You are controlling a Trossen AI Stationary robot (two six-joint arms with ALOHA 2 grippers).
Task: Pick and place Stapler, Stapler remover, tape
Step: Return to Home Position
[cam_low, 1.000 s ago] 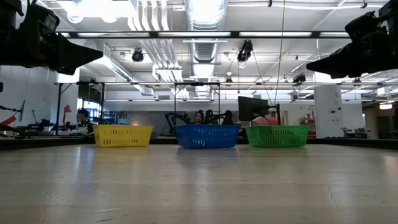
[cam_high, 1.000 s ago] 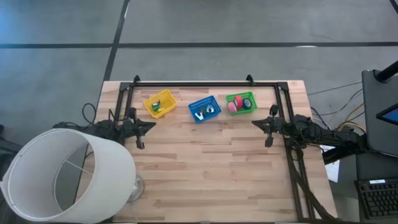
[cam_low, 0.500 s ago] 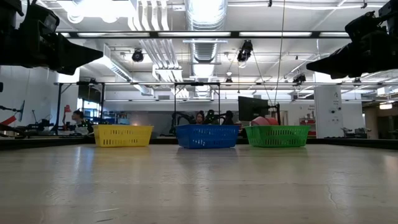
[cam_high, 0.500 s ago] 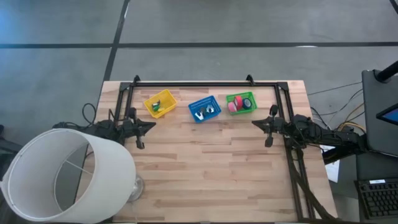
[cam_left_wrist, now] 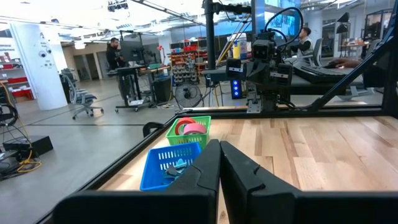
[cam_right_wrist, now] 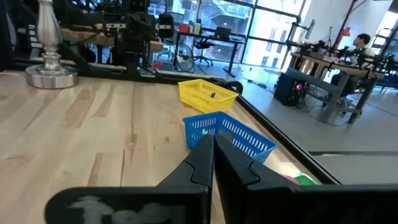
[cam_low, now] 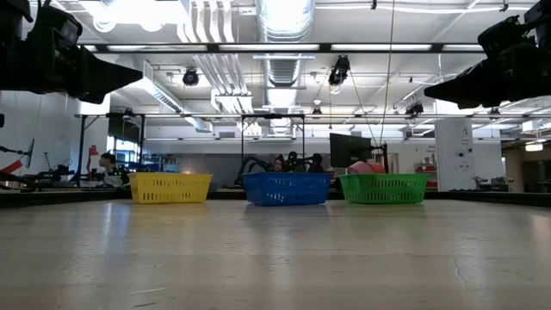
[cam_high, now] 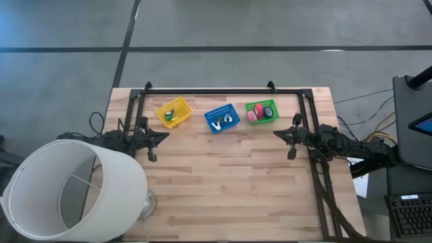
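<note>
Seen from above, a white cylindrical lampshade (cam_high: 67,189) overhangs the near-left corner of the pale wood-plank surface (cam_high: 229,182). The left gripper (cam_high: 164,136) hangs over the left side, and its wrist view shows the fingers pressed together on nothing. Along the far edge stand a yellow basket (cam_low: 170,188), a blue basket (cam_low: 287,189) and a green basket (cam_low: 383,188), all plastic mesh. The low view gives little beyond their latticed walls, but overhead the round tape (cam_high: 253,116) rolls lie inside the green basket. The right gripper (cam_high: 277,133), over the right side, is likewise closed and empty.

Two black, angular, jointed arms (cam_high: 128,138)
</note>
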